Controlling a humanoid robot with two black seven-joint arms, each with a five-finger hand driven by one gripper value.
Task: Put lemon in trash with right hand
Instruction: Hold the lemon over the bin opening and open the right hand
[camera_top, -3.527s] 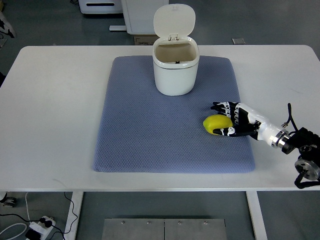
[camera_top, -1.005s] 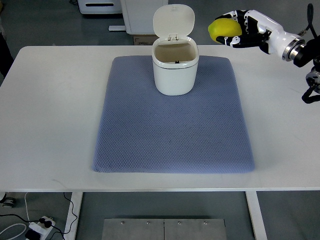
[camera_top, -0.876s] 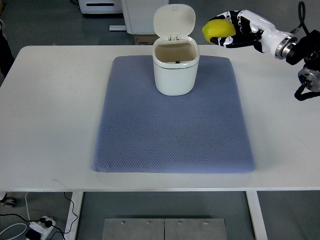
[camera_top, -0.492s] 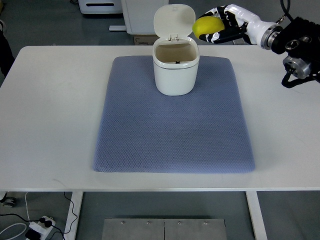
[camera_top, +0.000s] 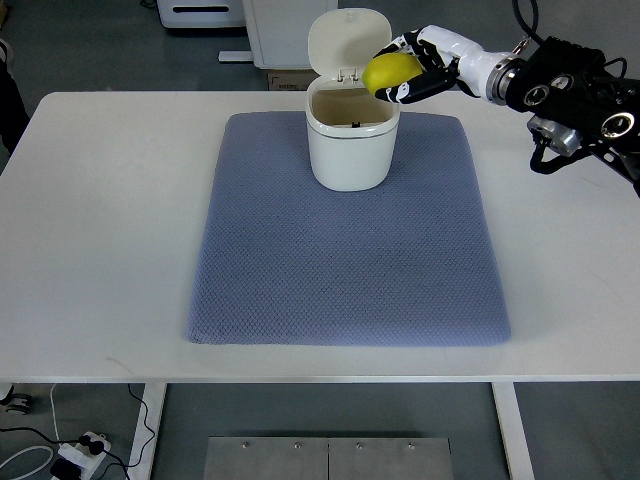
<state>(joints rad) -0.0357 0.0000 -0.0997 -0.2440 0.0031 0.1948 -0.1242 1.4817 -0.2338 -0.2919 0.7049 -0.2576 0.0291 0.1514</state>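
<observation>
My right hand comes in from 2 o'clock, fingers wrapped around the lemon. The lemon is held in the air at the trash bin's 1 o'clock rim, partly over the open mouth, just beside the raised lid. It sits at the 9 o'clock end of my hand.

The bin stands on a blue-grey mat, at the mat's 12 o'clock edge. The mat lies on a white table. Beyond the table at 12 o'clock is grey floor and white equipment. A power strip lies on the floor at 7 o'clock.
</observation>
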